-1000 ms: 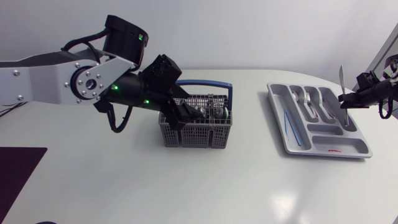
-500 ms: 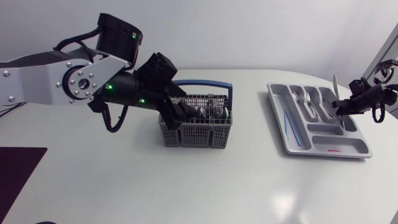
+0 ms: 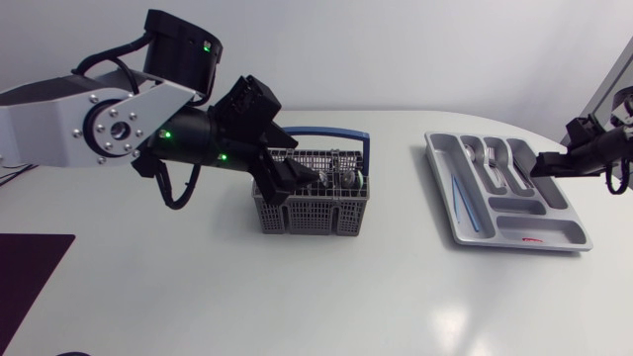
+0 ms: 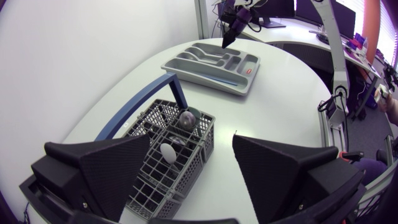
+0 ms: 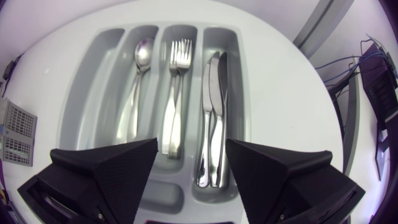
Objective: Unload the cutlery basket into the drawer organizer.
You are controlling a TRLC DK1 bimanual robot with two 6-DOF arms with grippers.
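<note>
Right gripper: fingers apart, nothing held, just over the organizer, at the head view's right
Left gripper: fingers apart, empty, above the basket at mid-frame
Done: we judge the knives, forks and spoon as sorted into their slots
Left: cutlery stands in the basket, so more trips
Surface: white table, dark mat lower left
Room: basket and organizer well apart, bare table between

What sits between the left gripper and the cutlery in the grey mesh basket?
Nothing visible. The open left gripper hangs over the grey mesh cutlery basket, with rounded cutlery ends exposed ahead of its fingers. The basket's blue handle runs along one side, off that line.
</note>
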